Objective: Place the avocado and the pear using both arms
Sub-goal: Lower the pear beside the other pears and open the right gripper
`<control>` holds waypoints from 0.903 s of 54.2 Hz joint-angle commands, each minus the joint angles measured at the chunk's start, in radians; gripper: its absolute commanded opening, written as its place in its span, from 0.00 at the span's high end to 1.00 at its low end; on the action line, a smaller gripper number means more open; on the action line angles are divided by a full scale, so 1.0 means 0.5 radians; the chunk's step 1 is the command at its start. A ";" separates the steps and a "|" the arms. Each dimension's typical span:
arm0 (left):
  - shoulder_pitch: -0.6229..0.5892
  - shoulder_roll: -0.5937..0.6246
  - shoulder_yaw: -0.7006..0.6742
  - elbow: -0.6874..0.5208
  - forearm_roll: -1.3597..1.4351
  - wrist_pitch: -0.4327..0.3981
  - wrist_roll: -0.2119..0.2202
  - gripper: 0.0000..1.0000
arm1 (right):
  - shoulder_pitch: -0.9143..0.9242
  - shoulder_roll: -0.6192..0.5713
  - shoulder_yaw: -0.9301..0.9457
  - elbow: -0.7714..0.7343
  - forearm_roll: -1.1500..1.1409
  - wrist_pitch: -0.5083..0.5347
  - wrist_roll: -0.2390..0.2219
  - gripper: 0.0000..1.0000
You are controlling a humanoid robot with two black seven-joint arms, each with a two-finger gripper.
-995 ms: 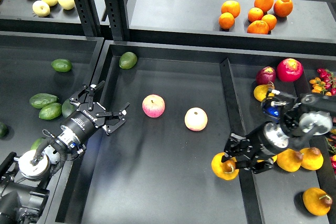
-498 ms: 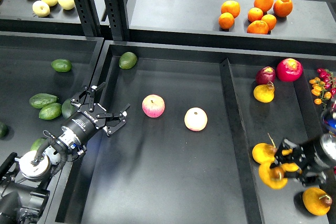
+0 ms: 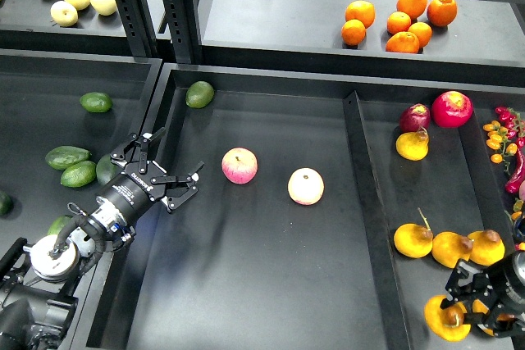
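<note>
On the dark tray [image 3: 271, 284], two apples [image 3: 239, 165], left pincer [image 3: 164, 165] spread empty.

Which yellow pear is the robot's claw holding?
The pear just left of the one at the bottom right corner. The right gripper is closed around it, while the other pears lie free in the right bin.

1. The only lettering in view is a short line of white print along the black wrist of the left arm [image 3: 135, 186], just behind its pincer; it is too small to read.
2. The fruit, bins and shelves show no labels, numbers or signs.
</note>
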 commanded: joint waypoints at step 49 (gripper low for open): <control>0.000 0.000 0.009 -0.001 0.002 0.000 0.000 0.01 | -0.095 0.306 0.168 -0.398 -0.155 0.000 0.000 0.58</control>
